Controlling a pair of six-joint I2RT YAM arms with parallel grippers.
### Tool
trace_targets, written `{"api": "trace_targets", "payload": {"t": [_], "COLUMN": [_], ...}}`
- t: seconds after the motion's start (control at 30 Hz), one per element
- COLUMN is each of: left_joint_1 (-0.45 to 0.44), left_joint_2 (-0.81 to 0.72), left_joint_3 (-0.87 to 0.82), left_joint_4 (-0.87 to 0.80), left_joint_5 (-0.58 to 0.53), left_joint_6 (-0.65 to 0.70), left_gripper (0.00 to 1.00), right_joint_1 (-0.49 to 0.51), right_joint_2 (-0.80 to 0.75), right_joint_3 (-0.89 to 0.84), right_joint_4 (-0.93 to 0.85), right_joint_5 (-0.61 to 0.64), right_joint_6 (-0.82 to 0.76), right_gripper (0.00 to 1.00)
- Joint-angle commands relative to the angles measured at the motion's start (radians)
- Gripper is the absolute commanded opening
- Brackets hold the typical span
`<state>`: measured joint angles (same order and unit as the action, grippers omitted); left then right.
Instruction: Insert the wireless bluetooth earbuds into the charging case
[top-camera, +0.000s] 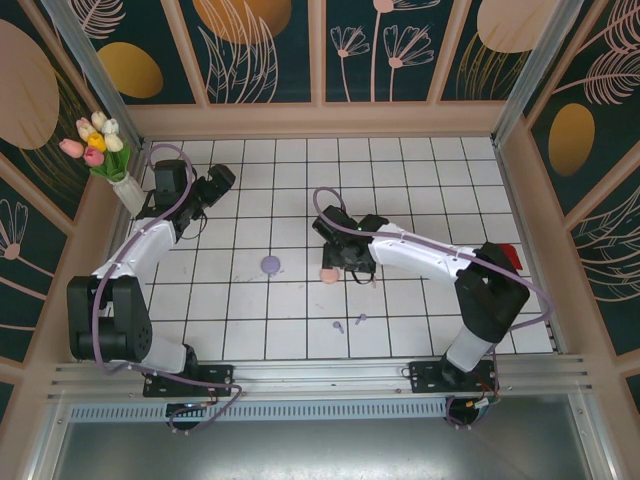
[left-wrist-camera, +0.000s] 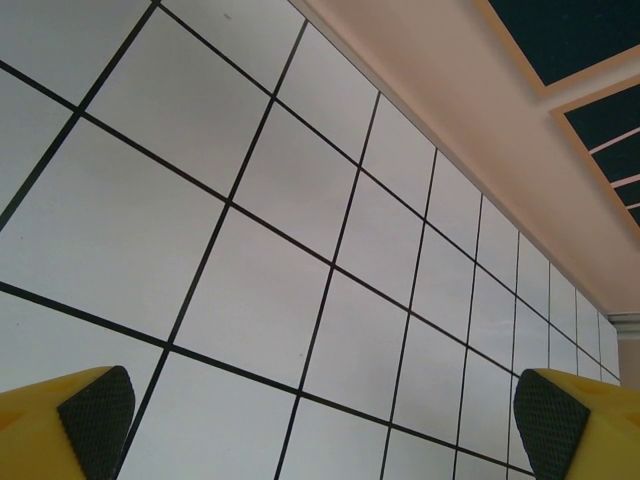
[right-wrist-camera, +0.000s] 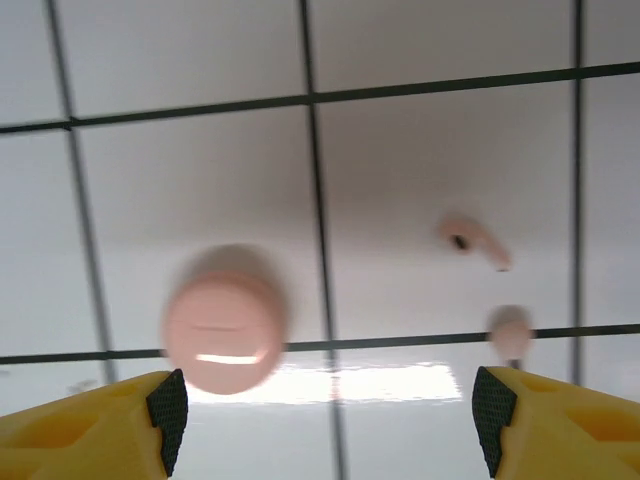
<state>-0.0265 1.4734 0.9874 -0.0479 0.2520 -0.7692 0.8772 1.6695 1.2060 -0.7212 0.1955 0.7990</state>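
Bright, even light and soft shadows; right wrist view blurred, glare streaking the table (right-wrist-camera: 400, 382).

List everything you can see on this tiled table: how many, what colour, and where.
round pale pink charging case: one, pink, mid-table.
round lilac charging case: one, lilac, left of the pink case.
tiny stemmed pink earbuds: two, pale pink, right of the pink case.
tiny stemmed purple earbuds: two, lilac, nearer the arm bases.
tulips in a white vase: one bunch, pink, white and yellow, far-left corner.
left fingers: yellow, open, above bare tiles.
right fingers: yellow, open, near the pink case.
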Motion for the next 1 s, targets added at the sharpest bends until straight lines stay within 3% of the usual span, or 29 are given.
{"api": "trace_targets", "payload": {"t": [0.0,0.23,0.43,0.97], "left_joint_1": [-0.007,-0.009,-0.01,-0.01], "left_joint_2": [0.014,0.031,0.031,0.032], "left_joint_3": [0.033,0.037,0.037,0.039], "left_joint_4": [0.031,0.039,0.045,0.045], "left_joint_5": [0.015,0.024,0.03,0.052], "left_joint_6": [-0.011,-0.018,-0.023,-0.013], "left_gripper": [0.99,0.99,0.99,0.99], "right_joint_1": [0.016,0.046,0.052,0.07], "right_joint_2": [0.042,0.191,0.229,0.296], "right_joint_3": [0.053,0.199,0.189,0.139], "right_joint_4": [0.04,-0.1,-0.11,-0.001], "right_joint_5": [-0.061,0.03,0.044,-0.025], "right_joint_6": [0.091,0.189,0.285,0.198], "right_gripper": [0.77,0.77,0.77,0.77]}}
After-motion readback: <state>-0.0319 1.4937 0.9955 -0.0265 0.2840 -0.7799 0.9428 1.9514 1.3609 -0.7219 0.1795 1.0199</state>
